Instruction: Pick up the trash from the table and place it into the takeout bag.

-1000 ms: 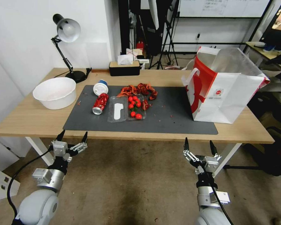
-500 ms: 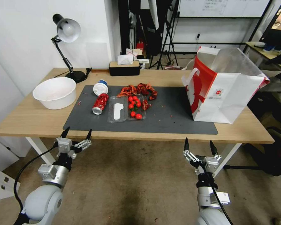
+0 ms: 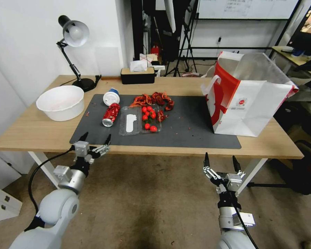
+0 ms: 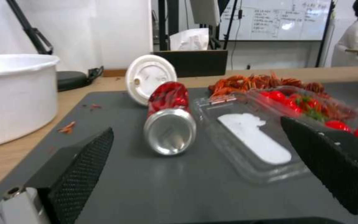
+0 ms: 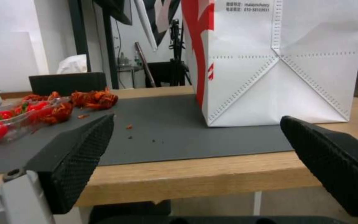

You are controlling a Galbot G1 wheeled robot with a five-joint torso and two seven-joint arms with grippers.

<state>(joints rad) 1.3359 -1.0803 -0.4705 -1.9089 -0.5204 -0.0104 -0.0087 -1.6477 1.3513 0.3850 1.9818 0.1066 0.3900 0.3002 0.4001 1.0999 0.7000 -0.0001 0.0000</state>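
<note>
A crushed red can (image 3: 110,115) (image 4: 168,124) lies on the dark mat (image 3: 193,128) of the table (image 3: 31,133), with a white-lidded blue cup (image 3: 111,97) (image 4: 151,77) on its side just behind it. Beside the can sits a clear clamshell with tomatoes (image 3: 140,120) (image 4: 249,140), and red crayfish shells (image 3: 153,100) lie behind that. A white bowl (image 3: 60,102) stands at the left. The takeout bag (image 3: 247,98) (image 5: 278,62) stands open at the right. My left gripper (image 3: 97,135) (image 4: 195,174) is open at the table's front edge, facing the can. My right gripper (image 3: 219,156) (image 5: 195,161) is held open just short of the front edge.
A desk lamp (image 3: 74,34) and a black tissue box (image 3: 138,74) stand along the table's back edge. Small red scraps dot the mat. Tripods and another desk fill the room behind. Bare mat lies between the clamshell and the bag.
My left gripper has moved forward and to the right, up to the table's front edge in front of the can. The right arm has stayed still.
</note>
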